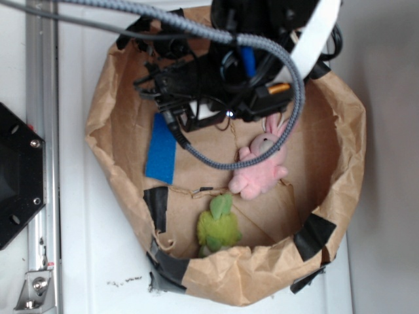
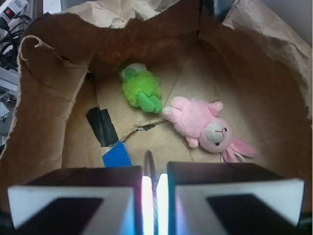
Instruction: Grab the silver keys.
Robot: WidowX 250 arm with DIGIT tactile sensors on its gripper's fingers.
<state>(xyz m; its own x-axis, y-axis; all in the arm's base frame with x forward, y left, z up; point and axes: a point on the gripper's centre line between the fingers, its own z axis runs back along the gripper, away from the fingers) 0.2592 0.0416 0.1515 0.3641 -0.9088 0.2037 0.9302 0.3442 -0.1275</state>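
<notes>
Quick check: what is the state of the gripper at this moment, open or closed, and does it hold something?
Gripper: closed, its pads nearly together on a thin wire ring that sticks out between them; the keys themselves are not visible.

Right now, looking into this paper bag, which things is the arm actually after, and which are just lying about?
Part of the job:
- silver keys: only their thin wire ring shows, pinched between the nearly closed jaws

Just lying about:
- pink bunny
- green plush toy
- flat blue rectangle
- black tape stuck on the paper bag
</notes>
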